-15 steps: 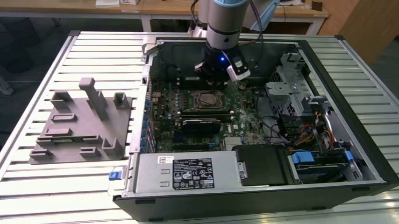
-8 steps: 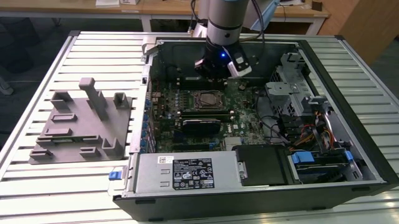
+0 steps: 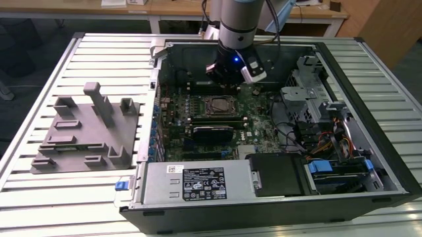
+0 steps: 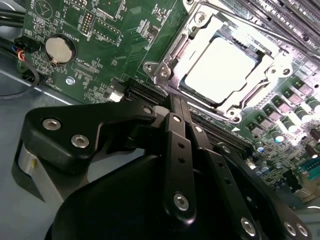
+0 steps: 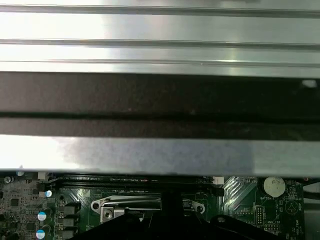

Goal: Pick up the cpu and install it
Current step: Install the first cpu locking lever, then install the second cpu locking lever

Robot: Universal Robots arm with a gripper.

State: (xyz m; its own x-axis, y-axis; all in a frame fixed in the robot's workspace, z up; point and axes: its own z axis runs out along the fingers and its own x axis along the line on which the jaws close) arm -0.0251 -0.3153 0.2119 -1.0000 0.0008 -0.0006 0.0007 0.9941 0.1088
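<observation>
The cpu [image 4: 220,70], a small square chip with a pale silver top, lies inside the metal socket frame [image 4: 200,30] on the green motherboard [image 4: 115,30]. In the exterior view the cpu [image 3: 220,104] sits in the socket at the middle of the open computer case. My gripper [image 3: 229,81] hangs just above the board, behind the socket toward the case's far wall. In the second wrist view its black fingers [image 4: 176,107] are pressed together with nothing between them, a short way off the socket's edge. The socket frame [image 5: 150,205] also appears in the first wrist view.
A grey moulded tray [image 3: 86,128] lies on the slatted table at the exterior view's left. The case holds a power supply [image 3: 197,182], drive cage [image 3: 310,89], cables [image 3: 316,143] and black memory slots [image 3: 214,118]. A coin battery [image 4: 59,48] sits near the gripper.
</observation>
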